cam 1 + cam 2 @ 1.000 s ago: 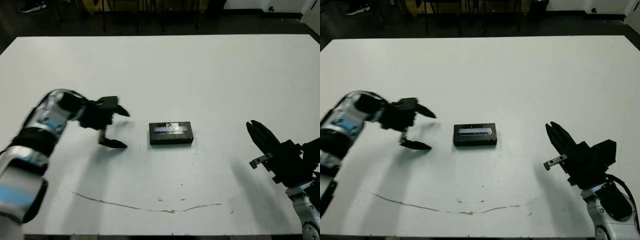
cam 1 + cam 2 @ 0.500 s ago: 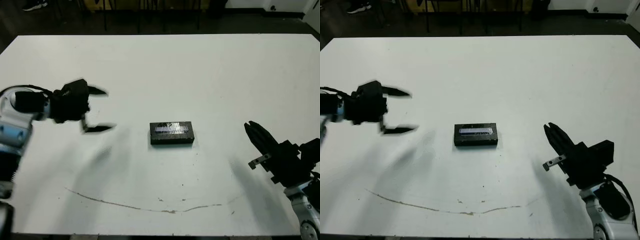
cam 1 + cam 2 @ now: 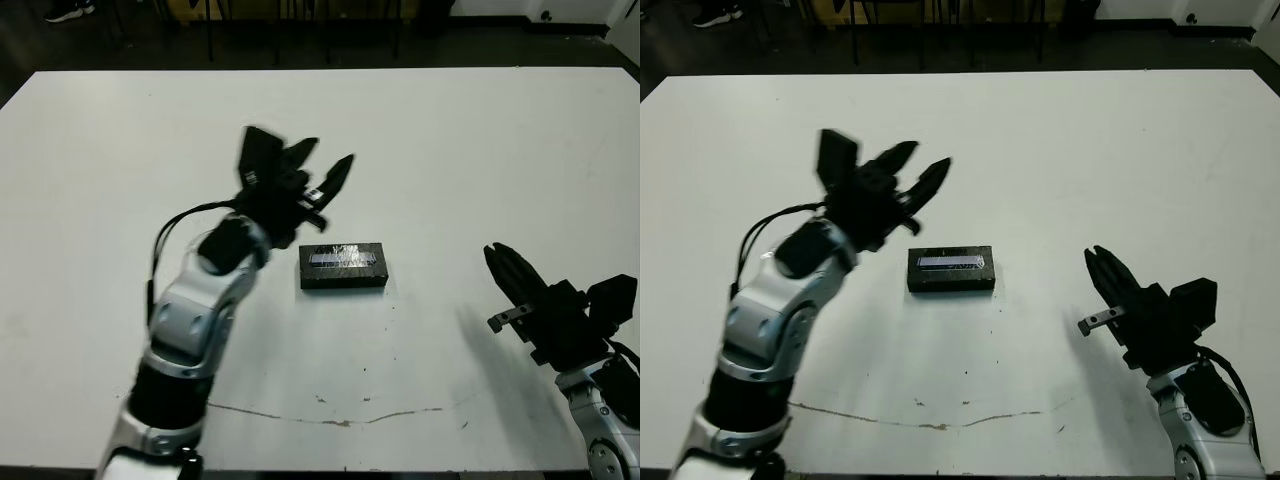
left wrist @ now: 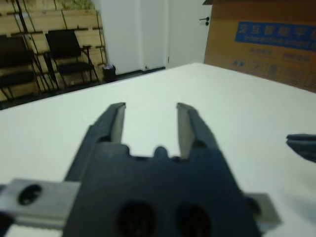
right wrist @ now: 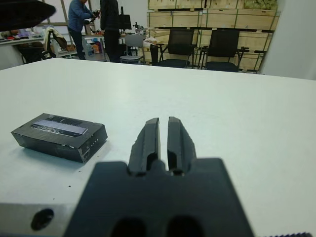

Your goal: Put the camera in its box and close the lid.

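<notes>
Our left gripper (image 3: 318, 172) has swung fast: a sec ago it sat low over the desk's left side w/ fingers spread, half a sec ago it had pulled further toward the left edge, and now it's raised and reaching in over the desk centre, hanging just beyond the box's far left corner. Fingers are apart, nothing between them; the left wrist view shows only bare desk ahead. Our right gripper (image 3: 1102, 275) has barely shifted, parked near the desk's right front, fingers pressed nearly together w/ just a thin slit, holding nothing.

The box (image 3: 951, 269) hasn't budged: it's about mid-desk, well apart from the right gripper. The lid (image 5: 59, 127) is on it already, seated flush as far as we can tell. We can't see the camera, so we judge it's inside. Looks to us like the task is basically done, and the left arm's swing is either a last check/press or a retreat; can't tell which.

Materials: box is a low black oblong, matte, w/ crisp edges and small pale scuffs or specks along the near wall. The lid's pale grey-blue strip is glossy and catches light. Desk (image 3: 480, 160) is smooth matte white, w/ a thin dirty line scrawled near the front edge. Gripper fingers are hard black, tapered, w/ flat inner pads.
</notes>
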You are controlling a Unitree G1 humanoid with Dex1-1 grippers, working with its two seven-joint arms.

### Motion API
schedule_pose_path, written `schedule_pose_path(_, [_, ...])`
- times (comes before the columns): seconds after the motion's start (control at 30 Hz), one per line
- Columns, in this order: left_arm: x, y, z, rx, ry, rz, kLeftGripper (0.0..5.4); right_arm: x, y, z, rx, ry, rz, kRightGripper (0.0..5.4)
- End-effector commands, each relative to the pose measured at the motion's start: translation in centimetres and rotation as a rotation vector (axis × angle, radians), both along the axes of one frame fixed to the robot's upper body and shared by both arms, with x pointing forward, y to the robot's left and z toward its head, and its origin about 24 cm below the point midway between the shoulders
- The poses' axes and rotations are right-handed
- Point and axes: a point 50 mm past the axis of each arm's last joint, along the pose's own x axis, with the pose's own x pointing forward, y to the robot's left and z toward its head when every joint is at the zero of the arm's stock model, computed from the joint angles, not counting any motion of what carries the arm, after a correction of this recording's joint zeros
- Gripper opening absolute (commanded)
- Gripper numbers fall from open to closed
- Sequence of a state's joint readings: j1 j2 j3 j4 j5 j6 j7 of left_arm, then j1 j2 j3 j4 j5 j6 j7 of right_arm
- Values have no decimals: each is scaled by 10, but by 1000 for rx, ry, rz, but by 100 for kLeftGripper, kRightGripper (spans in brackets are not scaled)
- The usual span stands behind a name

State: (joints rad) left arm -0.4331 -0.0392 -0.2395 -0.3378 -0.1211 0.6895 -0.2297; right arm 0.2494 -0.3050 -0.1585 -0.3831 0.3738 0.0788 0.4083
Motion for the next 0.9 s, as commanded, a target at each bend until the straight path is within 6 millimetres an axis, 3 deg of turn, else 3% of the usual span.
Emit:
schedule_pose_path(0.03, [0,-8,-25,66,110,-6,118,-2,-3,-3,-13,16,-23,0])
schedule_pose_path(0.23, [-7,-18,-69,156,275,3,2,-2,-2,-1,-1,29,-24,0])
schedule_pose_path(0.67, [-24,-5,-147,294,578,81,1,-4,2,3,-11,27,-16,0])
schedule_pose_path(0.77, [-25,-1,-154,298,600,81,1,-5,2,3,4,36,-15,0])
schedule_pose_path(0.9, [-24,2,-146,268,587,68,1,-5,3,2,2,31,-7,0])
